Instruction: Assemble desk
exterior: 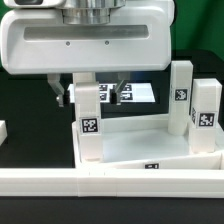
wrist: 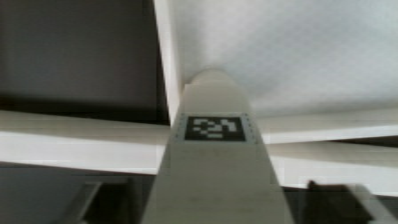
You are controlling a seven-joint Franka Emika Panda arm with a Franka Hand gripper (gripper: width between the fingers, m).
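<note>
The white desk top (exterior: 150,148) lies flat with its underside up. Two white legs (exterior: 181,95) (exterior: 205,115) stand upright at its corners on the exterior view's right. A third tagged leg (exterior: 89,118) stands upright at the near corner on the exterior view's left. My gripper (exterior: 90,95) hangs over this leg with one finger on each side of its upper end. In the wrist view the leg (wrist: 217,150) fills the middle between my fingers (wrist: 86,200), with a dark gap showing on both sides. The jaws stand open and do not press on it.
A long white rail bar (exterior: 110,185) runs across the front of the exterior view, just before the desk top. The marker board (exterior: 135,93) lies on the black table behind the gripper. Another white piece (exterior: 3,131) shows at the exterior view's left edge.
</note>
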